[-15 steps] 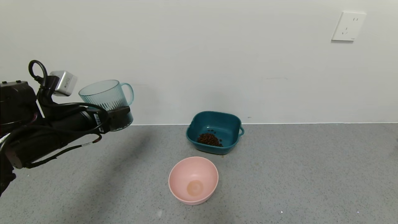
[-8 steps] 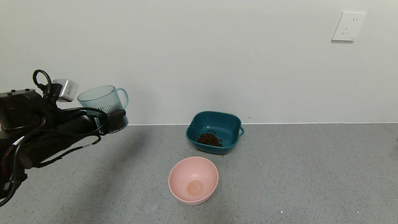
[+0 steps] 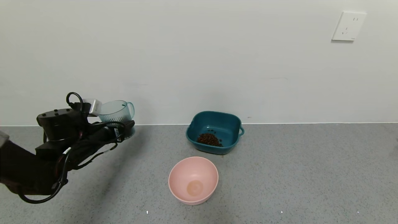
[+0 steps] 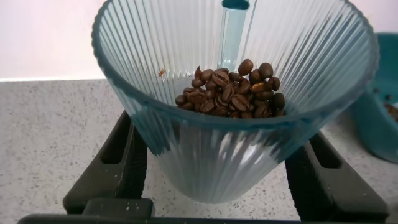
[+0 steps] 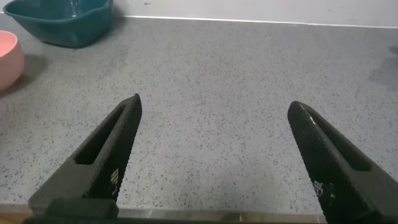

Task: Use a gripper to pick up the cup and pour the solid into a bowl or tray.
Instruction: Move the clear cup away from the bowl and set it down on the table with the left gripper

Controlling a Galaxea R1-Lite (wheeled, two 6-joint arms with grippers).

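Note:
My left gripper [image 3: 126,128] is shut on the blue-grey ribbed cup [image 3: 117,112], held above the counter at the left near the wall. The cup is upright with its handle facing away from the arm. In the left wrist view both fingers [image 4: 121,158] press the cup's [image 4: 230,149] lower sides, and brown beans [image 4: 230,93] lie inside it. Its base is clear of the counter. The teal basin [image 3: 214,114] stands to its right with a pile of beans [image 3: 210,139] in it. My right gripper [image 5: 214,104] is open and empty over bare counter.
A round pink bowl [image 3: 192,179] sits in front of the basin, empty. The wall runs close behind the cup and basin, with a socket [image 3: 348,26] at the upper right. The right wrist view shows the basin [image 5: 62,22] and the pink bowl [image 5: 9,59] far off.
My left arm has come down with the cup, from well above the counter to lower in the air beside the wall, and reached farther out. The cup stayed upright. The bowls have not moved.

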